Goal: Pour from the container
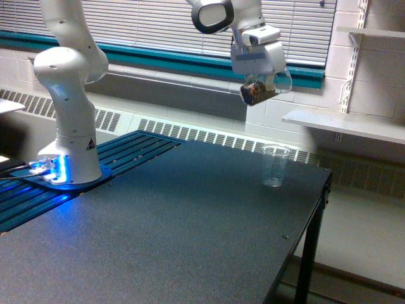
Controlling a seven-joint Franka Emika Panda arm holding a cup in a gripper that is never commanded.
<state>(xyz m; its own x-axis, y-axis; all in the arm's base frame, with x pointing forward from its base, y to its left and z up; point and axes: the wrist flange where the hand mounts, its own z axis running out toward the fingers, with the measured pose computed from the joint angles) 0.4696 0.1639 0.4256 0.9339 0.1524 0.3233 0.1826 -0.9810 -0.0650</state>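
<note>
Gripper (258, 87) clamped on the container (262, 88), tilted, high above the drinking cup (274, 166) — best centre it over that rim before tipping further.

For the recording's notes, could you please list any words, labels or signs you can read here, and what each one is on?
No words or numbers can be read.
A small black triangular warning sticker sits on the robot base; its symbol is too small to make out.

A white robot arm's hand (261, 88) is gripping a tilted clear container (261, 90) holding dark contents, hanging high above a dark surface (158, 240) where an upright clear drinking cup (274, 165) is standing.
</note>
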